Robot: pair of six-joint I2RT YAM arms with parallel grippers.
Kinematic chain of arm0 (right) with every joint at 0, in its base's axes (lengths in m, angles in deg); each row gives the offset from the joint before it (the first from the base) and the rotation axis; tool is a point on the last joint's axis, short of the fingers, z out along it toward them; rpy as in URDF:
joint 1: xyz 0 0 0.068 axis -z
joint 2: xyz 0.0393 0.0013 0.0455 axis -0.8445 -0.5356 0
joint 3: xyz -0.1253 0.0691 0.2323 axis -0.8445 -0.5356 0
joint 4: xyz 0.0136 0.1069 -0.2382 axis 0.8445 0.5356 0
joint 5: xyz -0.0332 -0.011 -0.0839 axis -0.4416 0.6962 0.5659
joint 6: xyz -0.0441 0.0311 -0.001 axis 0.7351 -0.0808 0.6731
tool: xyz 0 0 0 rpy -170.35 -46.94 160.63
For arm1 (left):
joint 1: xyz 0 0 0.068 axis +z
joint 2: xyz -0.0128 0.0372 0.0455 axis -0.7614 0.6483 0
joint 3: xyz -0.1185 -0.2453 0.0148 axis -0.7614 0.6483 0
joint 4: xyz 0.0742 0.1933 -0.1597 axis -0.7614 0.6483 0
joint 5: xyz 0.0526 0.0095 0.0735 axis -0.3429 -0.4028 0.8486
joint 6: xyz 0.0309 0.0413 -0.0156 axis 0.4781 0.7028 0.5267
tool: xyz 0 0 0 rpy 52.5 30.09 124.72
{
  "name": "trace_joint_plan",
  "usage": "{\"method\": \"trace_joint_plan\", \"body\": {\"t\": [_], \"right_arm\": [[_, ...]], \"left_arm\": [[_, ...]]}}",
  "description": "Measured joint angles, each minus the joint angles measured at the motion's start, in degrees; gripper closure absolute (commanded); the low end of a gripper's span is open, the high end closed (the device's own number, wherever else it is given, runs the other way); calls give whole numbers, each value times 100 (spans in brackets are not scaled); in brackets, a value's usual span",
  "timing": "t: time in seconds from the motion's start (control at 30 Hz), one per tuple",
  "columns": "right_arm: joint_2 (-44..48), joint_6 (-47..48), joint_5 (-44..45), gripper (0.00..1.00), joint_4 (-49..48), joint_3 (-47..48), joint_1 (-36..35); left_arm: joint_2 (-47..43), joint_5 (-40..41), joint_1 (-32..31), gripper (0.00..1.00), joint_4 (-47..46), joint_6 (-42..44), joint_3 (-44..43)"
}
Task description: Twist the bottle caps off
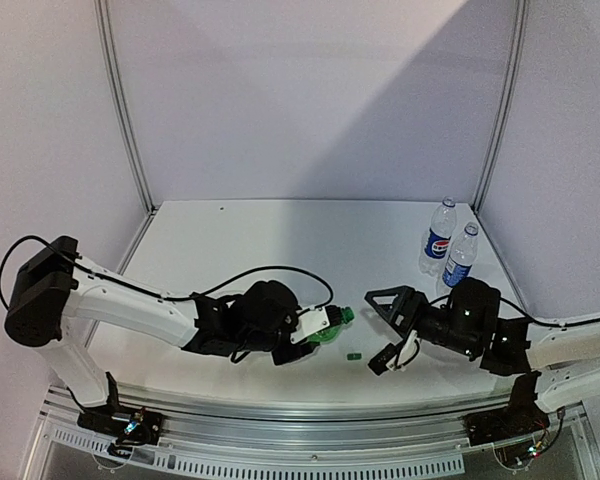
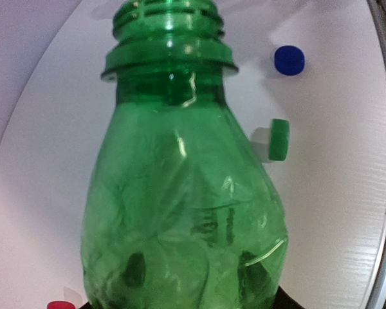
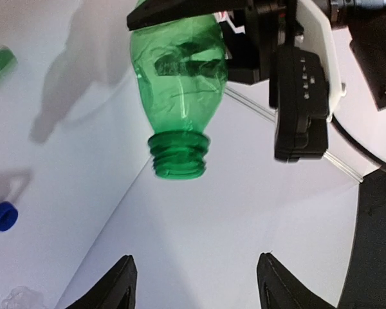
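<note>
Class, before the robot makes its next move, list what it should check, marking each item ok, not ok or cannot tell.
1. Green bottle uncapped: ok, threads bare.
2. Left gripper gripping it: ok.
3. Right gripper open and empty: ok.
4. Green cap lying apart from the bottle: ok.
5. Pepsi bottle and blue-label bottle upright: ok.
6. Their caps on: cannot tell, too small.
</note>
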Motion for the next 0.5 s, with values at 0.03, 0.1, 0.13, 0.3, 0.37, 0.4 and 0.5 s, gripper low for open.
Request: {"method": "trace_joint_plan", "body": {"t": [0.03, 0.1, 0.13, 0.3, 0.37, 0.4, 0.5], "right_arm": [[149, -129, 66, 32, 317, 87, 17], [407, -549, 140, 32, 946, 321, 92], [509, -796, 142, 32, 1274, 470, 155], [767, -2743, -503, 34, 2876, 1552, 813], [787, -3783, -1016, 34, 3381, 2074, 1244], [780, -4380, -1268, 35, 3602, 2339, 1469], [616, -5912, -1862, 36, 4085, 2997, 1917]], "left_arm": [[-61, 26, 0, 59, -4, -4, 13], [-125, 63, 0, 59, -9, -15, 15], [-149, 94, 0, 59, -15, -20, 15], [-157, 254, 0, 59, -39, -26, 31], [-157, 337, 0, 59, -90, -42, 55], [-157, 372, 0, 59, -118, -44, 68], [-157, 468, 0, 59, -291, -70, 133]]}}
